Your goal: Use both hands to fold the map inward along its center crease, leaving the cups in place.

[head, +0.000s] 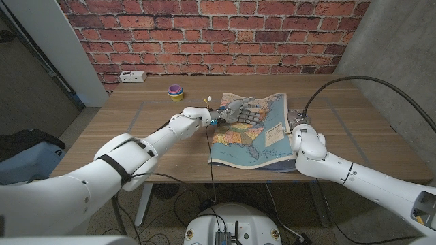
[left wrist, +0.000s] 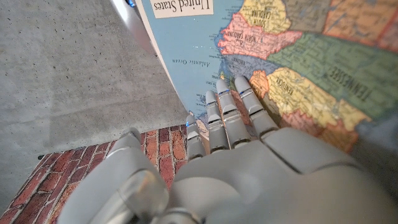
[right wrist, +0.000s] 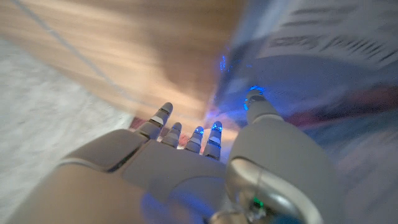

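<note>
The wooden bench [head: 136, 129] stands before a brick wall [head: 204, 34], and the map [head: 252, 139] lies spread near its middle, its far part raised a little off the wood. The left hand [head: 235, 111] is over the map's left far part; in the left wrist view its fingers [left wrist: 227, 115] lie straight and close together, spread over the printed states and grasping nothing. The right hand [head: 298, 122] sits at the map's right edge; the right wrist view is blurred, but its fingers [right wrist: 186, 140] are open, not gripping the sheet. Stacked cups [head: 176, 90] stand near the far edge, well apart from the map, with a white box [head: 133, 77] further left.
</note>
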